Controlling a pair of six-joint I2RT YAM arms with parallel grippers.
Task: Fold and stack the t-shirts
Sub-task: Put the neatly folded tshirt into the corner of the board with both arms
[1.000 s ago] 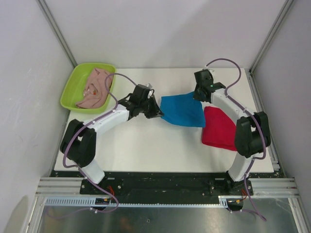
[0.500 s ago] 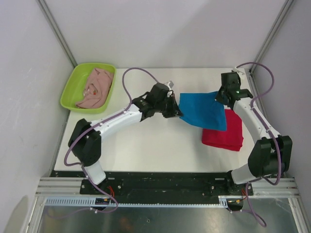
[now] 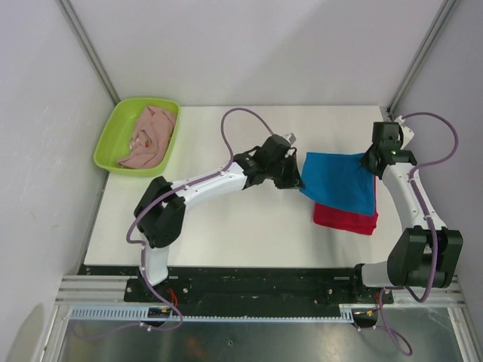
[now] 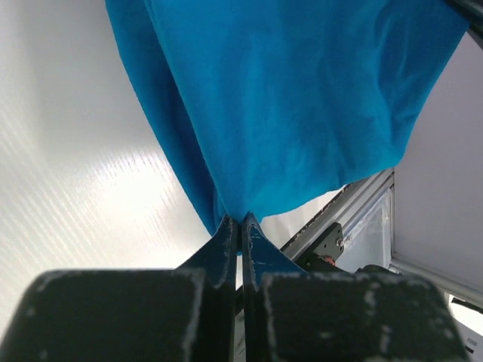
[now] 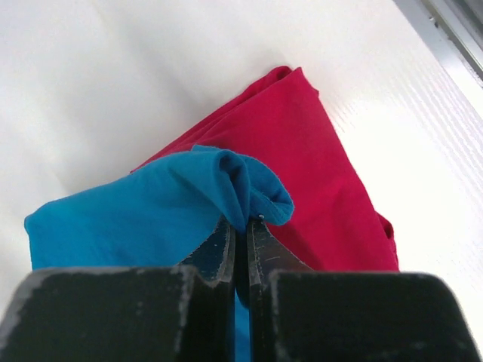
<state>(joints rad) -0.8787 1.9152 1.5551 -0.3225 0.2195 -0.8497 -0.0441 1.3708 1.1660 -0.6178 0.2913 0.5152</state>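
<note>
The left gripper [image 4: 240, 220] is clenched on an edge of the bright blue cloth t-shirt [image 4: 287, 98], which fans out toward the top of the wrist view. The right gripper [image 5: 241, 222] is pinched tight on a bunched corner of the same shirt. In the overhead view the shirt is stretched between the two grippers at centre right, overlapping the folded red cloth t-shirt [image 3: 344, 216] on the white table [image 3: 226, 226]. The crumpled pale pink t-shirt [image 3: 151, 136] lies in the lime-green plastic tray [image 3: 106, 143] at upper left.
</note>
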